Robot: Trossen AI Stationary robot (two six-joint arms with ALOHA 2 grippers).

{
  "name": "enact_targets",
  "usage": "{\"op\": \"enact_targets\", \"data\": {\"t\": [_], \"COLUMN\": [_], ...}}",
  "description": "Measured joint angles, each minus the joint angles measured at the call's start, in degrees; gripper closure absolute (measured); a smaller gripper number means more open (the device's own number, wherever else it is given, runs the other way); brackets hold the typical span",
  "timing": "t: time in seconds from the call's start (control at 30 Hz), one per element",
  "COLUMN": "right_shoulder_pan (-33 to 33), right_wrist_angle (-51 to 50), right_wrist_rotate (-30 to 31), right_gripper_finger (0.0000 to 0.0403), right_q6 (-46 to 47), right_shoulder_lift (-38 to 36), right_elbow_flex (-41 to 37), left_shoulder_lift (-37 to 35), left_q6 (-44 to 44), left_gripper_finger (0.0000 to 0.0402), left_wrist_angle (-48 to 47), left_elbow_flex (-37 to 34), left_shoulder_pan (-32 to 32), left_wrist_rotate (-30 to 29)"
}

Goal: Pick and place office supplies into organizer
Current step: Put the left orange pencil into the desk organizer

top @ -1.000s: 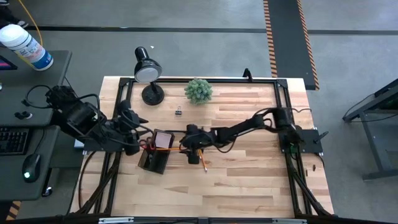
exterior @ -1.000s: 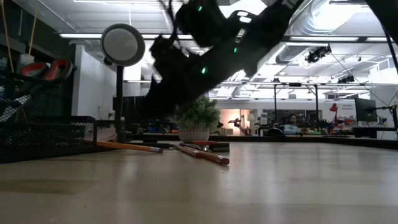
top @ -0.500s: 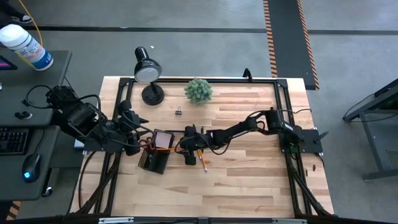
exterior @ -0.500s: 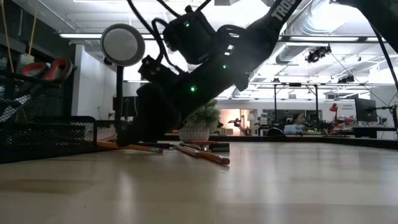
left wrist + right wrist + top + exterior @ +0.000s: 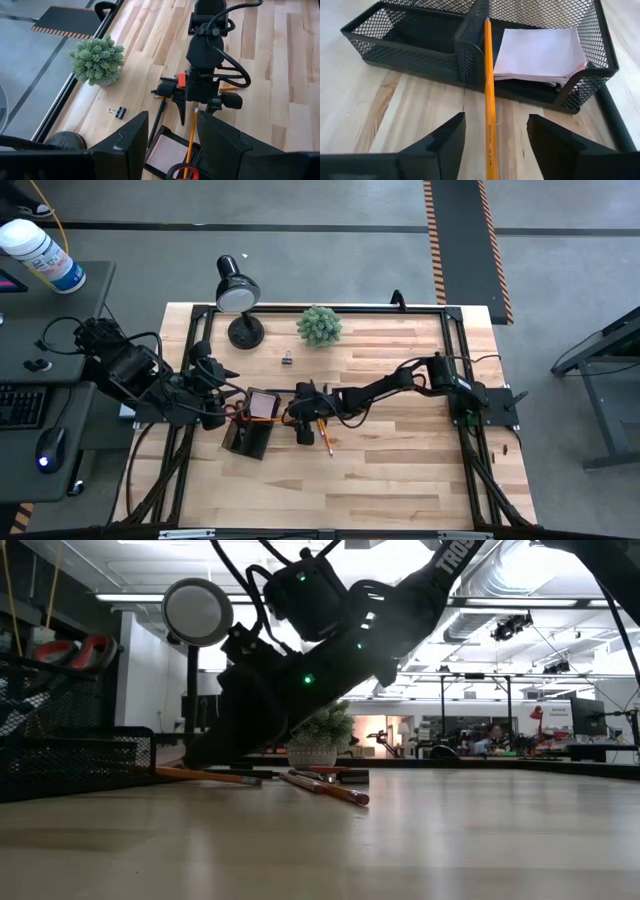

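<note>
Lower now, my right claw (image 5: 491, 145) sits down at the worktop (image 5: 400, 460), fingers apart around a pencil (image 5: 489, 85) leaning on the organizer (image 5: 440, 50). My left claw (image 5: 170, 145) waits open above it.

From high up we look straight down on the whole table (image 5: 400, 480). Low down we look flat across it into the room. Each wrist camera looks close past its own fingers; both see the organizer (image 5: 420, 45)
</note>
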Motion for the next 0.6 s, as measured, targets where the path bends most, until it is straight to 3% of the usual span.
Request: {"op": "enact_targets", "data": {"t": [0.27, 0.6], "right_shoulder_pan": [0.0, -0.3], "right_wrist_angle": [0.6, 1.4], "right_wrist_rotate": [-1.5, -1.1], "right_gripper_finger": [0.0234, 0.0229], "right_q6": [-0.1, -0.2], "right_shoulder_lift": [0.0, 1.3], "right_elbow_flex": [0.0, 0.1], "left_shoulder_lift": [0.0, 0.0], "left_q6": [0.0, 0.1], "left_gripper_finger": [0.0247, 0.0247], "left_wrist_angle": [0.0, 0.0], "left_elbow_flex": [0.0, 0.0], "left_shoulder_pan": [0.0, 0.0], "left_wrist_rotate": [0.0, 0.0]}}
